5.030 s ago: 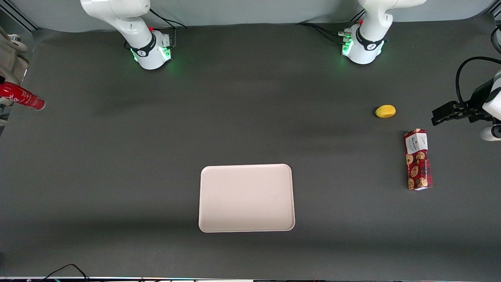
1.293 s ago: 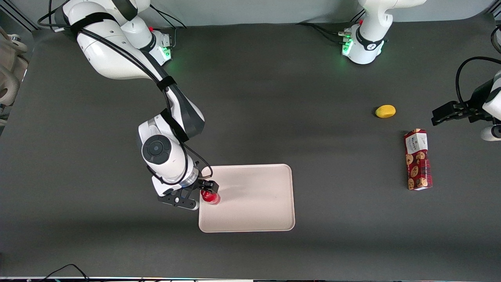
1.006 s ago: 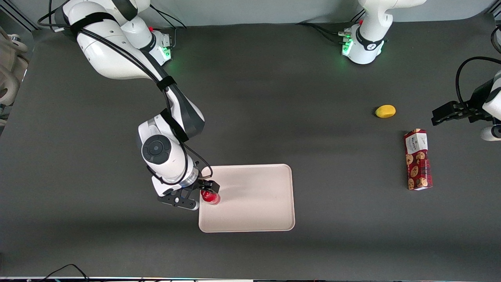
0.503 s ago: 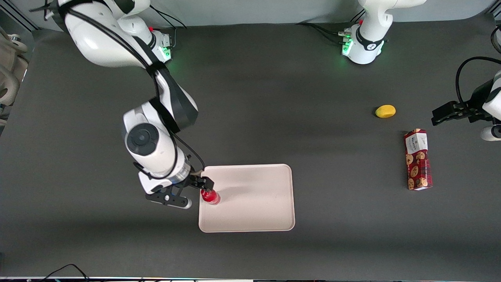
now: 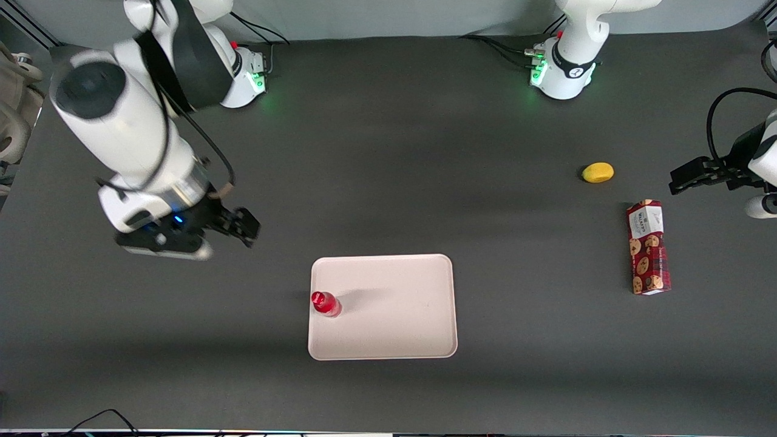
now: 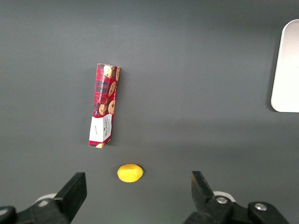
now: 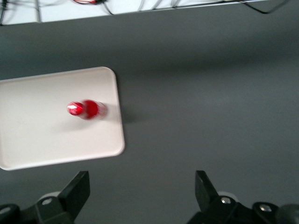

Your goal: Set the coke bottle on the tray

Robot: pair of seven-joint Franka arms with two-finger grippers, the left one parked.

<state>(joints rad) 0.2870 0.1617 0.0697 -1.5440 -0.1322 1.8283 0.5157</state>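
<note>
The small red coke bottle stands upright on the pale cream-pink tray, close to the tray edge that faces the working arm's end of the table. It also shows in the right wrist view, standing on the tray. My right gripper is open and empty, raised well above the dark table, farther from the front camera than the bottle and toward the working arm's end. Its fingers are spread wide apart.
A yellow lemon and a red cookie box lie toward the parked arm's end of the table; both show in the left wrist view, lemon and box. The tray's edge shows there too.
The gripper let go of the coke bottle, which stays upright on the tray. The arm rose and drew back toward its own end of the table, away from the front camera.
</note>
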